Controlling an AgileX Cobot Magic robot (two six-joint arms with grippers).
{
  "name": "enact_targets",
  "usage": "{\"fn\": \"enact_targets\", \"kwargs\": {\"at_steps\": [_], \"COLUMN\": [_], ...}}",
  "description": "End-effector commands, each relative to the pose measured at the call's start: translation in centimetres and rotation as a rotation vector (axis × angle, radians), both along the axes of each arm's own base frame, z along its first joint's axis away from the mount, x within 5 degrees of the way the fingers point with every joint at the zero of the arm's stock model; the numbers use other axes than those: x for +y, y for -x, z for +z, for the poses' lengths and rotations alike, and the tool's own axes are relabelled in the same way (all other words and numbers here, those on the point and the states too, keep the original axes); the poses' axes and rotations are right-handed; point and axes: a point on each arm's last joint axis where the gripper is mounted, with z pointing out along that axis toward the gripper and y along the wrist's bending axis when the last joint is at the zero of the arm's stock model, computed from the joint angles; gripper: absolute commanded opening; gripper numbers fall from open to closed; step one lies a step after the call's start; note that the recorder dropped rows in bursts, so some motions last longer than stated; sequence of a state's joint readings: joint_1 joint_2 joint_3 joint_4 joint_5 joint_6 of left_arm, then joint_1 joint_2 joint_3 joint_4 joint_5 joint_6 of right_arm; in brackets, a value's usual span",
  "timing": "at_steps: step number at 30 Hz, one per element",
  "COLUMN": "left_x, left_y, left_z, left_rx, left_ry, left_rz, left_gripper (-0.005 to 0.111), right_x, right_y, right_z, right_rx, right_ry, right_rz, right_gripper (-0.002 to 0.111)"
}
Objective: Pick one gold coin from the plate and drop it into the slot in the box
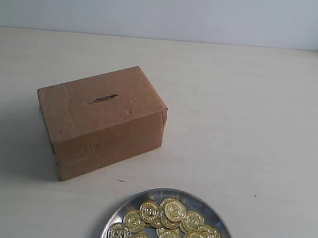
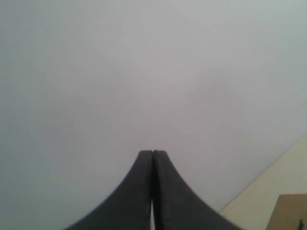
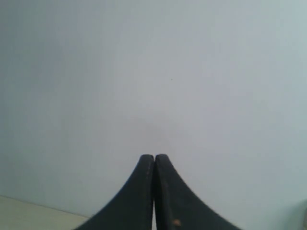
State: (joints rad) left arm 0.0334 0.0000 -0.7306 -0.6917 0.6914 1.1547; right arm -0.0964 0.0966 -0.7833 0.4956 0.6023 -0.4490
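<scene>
A brown cardboard box [image 1: 101, 121] stands on the table left of centre, with a short dark slot [image 1: 104, 99] in its top face. At the front edge lies the round silver plate [image 1: 116, 215], holding several gold coins [image 1: 172, 227]. Neither arm shows in the exterior view. My left gripper [image 2: 152, 153] is shut with nothing in it and faces a pale wall; a corner of the box [image 2: 290, 213] shows at the frame's edge. My right gripper [image 3: 154, 156] is also shut and empty, facing the same wall.
The pale table [image 1: 260, 136] spreads around the box and plate, ending at a light wall [image 1: 171, 8] at the back. A strip of table [image 3: 29, 213] shows in the right wrist view.
</scene>
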Motion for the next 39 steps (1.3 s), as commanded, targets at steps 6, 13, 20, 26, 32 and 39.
{"fn": "enact_targets", "kwargs": {"at_steps": [6,13,20,26,32,39], "left_x": [-0.1,-0.1,1.0,3.4,4.3,4.4], "left_y": [-1.9,-1.9,-3.1,-6.2,-8.1,-9.9], "left_z": [-2.4,-2.5,-3.2,-6.0,-9.5,-15.5], "left_rx": [0.115,0.116,0.096,-0.032,-0.081,0.018], "left_ry": [-0.003,-0.004,-0.094,-0.202,-0.341,-0.407], "left_rz": [-0.006,-0.007,0.185,0.509,0.615,0.56], "left_gripper": [0.0,0.0,0.0,0.0,0.0,0.0], "right_x": [0.1,0.1,-0.1,-1.4,-2.1,-2.8], "right_y": [0.1,0.1,0.2,-3.3,-6.1,-7.6], "right_z": [-0.4,-0.4,-1.0,-7.1,-13.5,-21.4], "right_rx": [0.016,0.019,0.031,0.081,0.294,0.531], "right_ry": [0.0,0.001,0.056,0.061,0.087,0.167], "right_rz": [0.004,0.005,-0.062,-0.218,-0.232,-0.257], "right_gripper": [0.0,0.0,0.0,0.0,0.0,0.0]}}
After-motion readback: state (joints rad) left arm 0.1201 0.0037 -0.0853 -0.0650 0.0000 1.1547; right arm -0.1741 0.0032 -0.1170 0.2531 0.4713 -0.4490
